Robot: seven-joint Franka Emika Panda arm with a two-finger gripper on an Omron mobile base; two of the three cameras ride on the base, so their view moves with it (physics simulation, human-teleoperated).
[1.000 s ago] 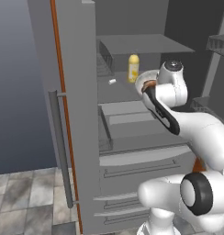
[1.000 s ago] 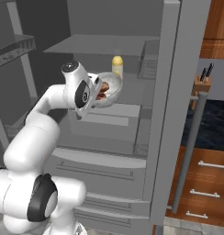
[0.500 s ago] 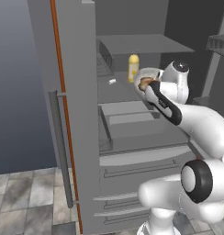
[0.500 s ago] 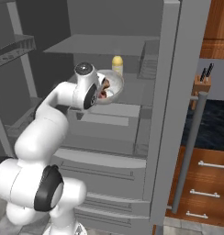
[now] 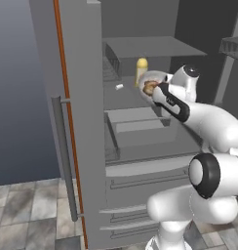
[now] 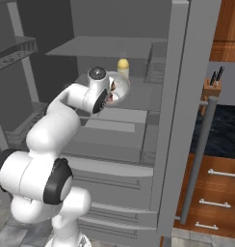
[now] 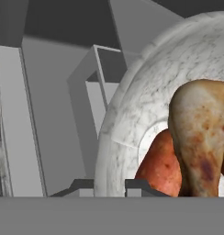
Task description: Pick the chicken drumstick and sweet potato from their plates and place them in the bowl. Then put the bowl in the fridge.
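The gripper (image 7: pixel 109 187) is clamped on the rim of the bowl (image 7: pixel 132 114), its tips pinching the wall edge. The bowl hangs tilted inside the open fridge (image 5: pixel 140 146), above a shelf, carrying the chicken drumstick (image 7: pixel 201 137) and sweet potato (image 7: pixel 159 167). Judged rigid, smooth, front-heavy: a rim hold risks rotation and spillage.

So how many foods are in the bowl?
2. The chicken drumstick is in the bowl, and the sweet potato sits beside and partly behind it. More could be hidden past the picture's edge.
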